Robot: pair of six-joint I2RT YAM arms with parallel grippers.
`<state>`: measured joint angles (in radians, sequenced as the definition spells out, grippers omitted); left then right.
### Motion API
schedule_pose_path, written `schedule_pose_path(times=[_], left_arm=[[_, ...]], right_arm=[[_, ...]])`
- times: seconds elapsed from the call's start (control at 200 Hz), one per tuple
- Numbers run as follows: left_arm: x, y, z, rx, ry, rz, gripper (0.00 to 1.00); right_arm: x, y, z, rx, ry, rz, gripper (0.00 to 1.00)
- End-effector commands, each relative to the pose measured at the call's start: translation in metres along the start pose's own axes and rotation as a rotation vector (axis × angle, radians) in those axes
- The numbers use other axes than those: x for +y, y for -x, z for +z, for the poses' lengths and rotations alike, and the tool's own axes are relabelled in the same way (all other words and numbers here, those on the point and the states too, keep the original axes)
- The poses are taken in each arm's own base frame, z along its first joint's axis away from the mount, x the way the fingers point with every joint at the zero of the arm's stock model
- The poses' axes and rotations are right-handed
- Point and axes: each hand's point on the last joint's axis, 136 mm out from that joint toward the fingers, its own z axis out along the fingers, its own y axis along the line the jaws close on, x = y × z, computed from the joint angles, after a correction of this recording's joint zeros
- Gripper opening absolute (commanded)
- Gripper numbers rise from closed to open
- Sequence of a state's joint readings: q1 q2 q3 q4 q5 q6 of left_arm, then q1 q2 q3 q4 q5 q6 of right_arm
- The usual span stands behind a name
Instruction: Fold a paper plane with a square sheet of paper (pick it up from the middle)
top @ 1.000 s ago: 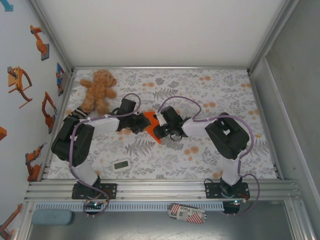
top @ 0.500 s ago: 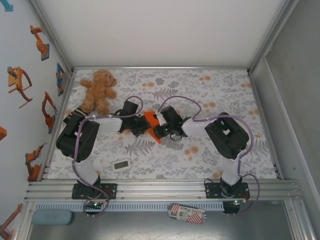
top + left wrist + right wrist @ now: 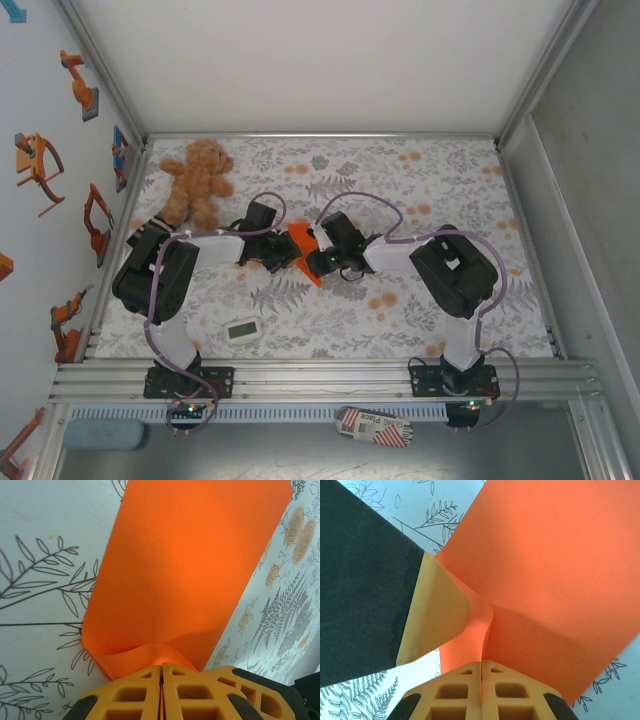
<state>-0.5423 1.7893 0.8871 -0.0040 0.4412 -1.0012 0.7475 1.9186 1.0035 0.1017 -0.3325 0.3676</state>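
The square sheet of paper, bright orange and folded into a narrower shape with a pointed near end, is held between the two grippers just above the flowered table. My left gripper is shut on its left edge. In the left wrist view the paper fans out from the closed left gripper. My right gripper is shut on the opposite edge. In the right wrist view the paper buckles upward at the pinched right gripper, and a left fingertip presses it from the left.
A brown teddy bear sits at the back left of the table. A small white timer lies near the front edge, left of centre. Metal frame rails border the table at the front.
The left arm swung right and its gripper closed on the paper's edge during the first half second. Since then neither arm nor the paper has visibly moved.
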Motion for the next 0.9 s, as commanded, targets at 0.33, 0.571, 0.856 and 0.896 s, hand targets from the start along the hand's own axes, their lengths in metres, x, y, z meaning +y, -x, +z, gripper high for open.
schedule_pose_path(times=[0.33,0.571,0.856,0.896], left_arm=[[0.019,-0.006,0.007,0.026,0.068,0.001,0.09],[0.024,-0.006,0.009,0.031,0.090,-0.001,0.09],[0.038,-0.008,0.010,0.036,0.158,-0.014,0.09],[0.040,-0.007,0.010,0.037,0.166,-0.018,0.09]], right_arm=[[-0.017,-0.018,0.010,0.061,-0.046,0.038,0.00],[-0.017,-0.018,0.009,0.061,-0.046,0.039,0.00],[-0.015,0.008,-0.005,-0.015,-0.046,0.121,0.03],[-0.015,0.017,-0.011,-0.037,-0.036,0.149,0.09]])
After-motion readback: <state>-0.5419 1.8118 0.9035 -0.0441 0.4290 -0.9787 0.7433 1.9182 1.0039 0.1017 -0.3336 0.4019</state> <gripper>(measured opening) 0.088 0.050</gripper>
